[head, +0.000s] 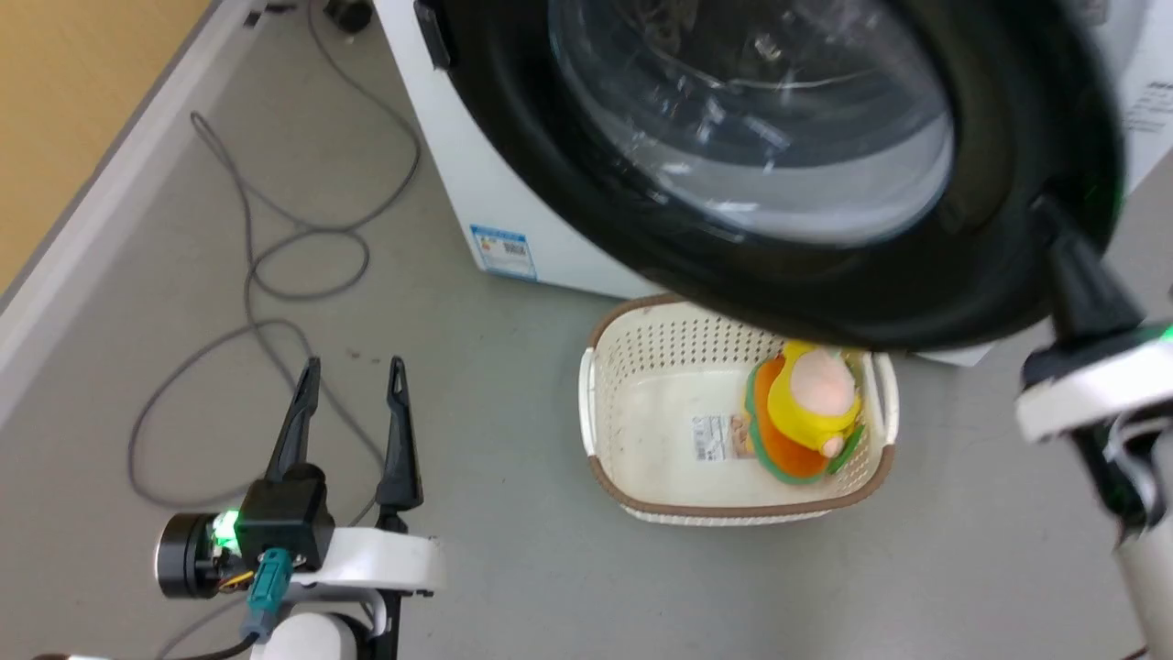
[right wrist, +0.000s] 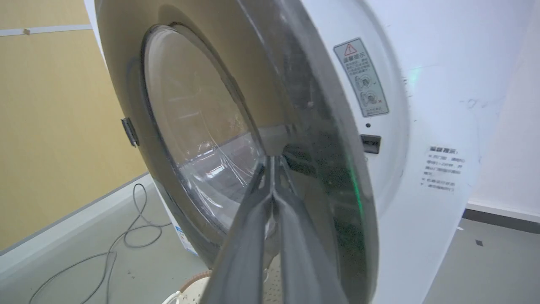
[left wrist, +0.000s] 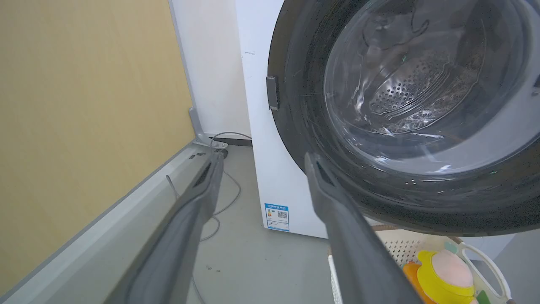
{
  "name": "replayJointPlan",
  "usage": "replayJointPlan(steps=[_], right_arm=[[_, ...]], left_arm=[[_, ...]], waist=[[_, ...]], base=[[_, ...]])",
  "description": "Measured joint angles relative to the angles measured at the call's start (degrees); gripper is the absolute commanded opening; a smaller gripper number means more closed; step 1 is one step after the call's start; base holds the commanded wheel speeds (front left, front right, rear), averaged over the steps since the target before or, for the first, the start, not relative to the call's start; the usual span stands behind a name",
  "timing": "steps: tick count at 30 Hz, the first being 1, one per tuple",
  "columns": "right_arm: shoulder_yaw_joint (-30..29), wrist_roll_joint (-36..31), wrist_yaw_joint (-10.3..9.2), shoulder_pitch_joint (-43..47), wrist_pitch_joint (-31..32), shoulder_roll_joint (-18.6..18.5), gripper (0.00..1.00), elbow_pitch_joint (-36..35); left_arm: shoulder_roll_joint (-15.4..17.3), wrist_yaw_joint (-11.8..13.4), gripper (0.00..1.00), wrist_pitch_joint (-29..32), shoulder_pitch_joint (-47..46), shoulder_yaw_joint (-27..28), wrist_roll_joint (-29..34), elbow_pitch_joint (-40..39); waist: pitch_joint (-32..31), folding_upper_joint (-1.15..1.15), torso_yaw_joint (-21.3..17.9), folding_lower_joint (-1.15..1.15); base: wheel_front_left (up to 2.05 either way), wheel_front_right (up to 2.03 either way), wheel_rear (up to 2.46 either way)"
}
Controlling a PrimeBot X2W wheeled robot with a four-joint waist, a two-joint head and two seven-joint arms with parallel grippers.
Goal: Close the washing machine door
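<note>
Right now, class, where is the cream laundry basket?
In the head view the basket sits on the floor right of centre, before the washing machine, partly under the washing machine door.

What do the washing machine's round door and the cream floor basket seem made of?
Large round washing machine door: the wide black rim looks like glossy plastic, since it shows reflections; the bulging centre seems clear glass, as the drum shows through. Cream perforated basket with brown rim: probably matte moulded plastic, given its even holes.
</note>
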Motion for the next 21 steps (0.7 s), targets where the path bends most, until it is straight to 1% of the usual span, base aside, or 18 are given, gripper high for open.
replayJointPlan(steps=[4,5,7,8,16,21], right_arm=[[-0.91,-0.45,-0.03,-5.45,0.0,-1.04,0.0,5.1],[-0.91,-0.45,-0.03,-5.45,0.0,-1.04,0.0,5.1],[-0.94,-1.33,-0.02,-8.96,0.0,-1.54,0.0,8.64],[-0.94,-1.33,-0.02,-8.96,0.0,-1.54,0.0,8.64],[-3.74,-2.41,-0.02,-16.71,0.01,-2.3,0.0,17.58],[-4.14,-3.94,-0.03,-20.28,0.01,-3.0,0.0,21.01]], left_arm=[[-0.08,0.03,1.0,0.0,-0.9,-0.53,-0.11,-0.01],[-0.08,0.03,1.0,0.0,-0.9,-0.53,-0.11,-0.01],[-0.09,0.26,1.0,0.0,-1.27,-0.73,-0.23,0.0],[-0.09,0.26,1.0,0.0,-1.27,-0.73,-0.23,0.0],[-0.14,0.52,1.0,0.0,-2.31,-1.64,-0.54,-0.07],[-0.16,0.96,1.0,0.0,-3.0,-1.93,-0.99,-0.32]], waist=[[1.66,0.0,0.9,0.0],[1.66,0.0,0.9,0.0],[2.54,0.0,1.37,0.0],[2.54,0.0,1.37,0.0],[4.07,0.0,2.23,0.0],[5.04,0.0,2.56,0.0]], base=[[0.0,0.0,0.0],[0.0,0.0,0.0],[0.0,0.0,0.0],[0.0,0.0,0.0],[0.0,0.0,0.0],[0.0,0.0,0.0]])
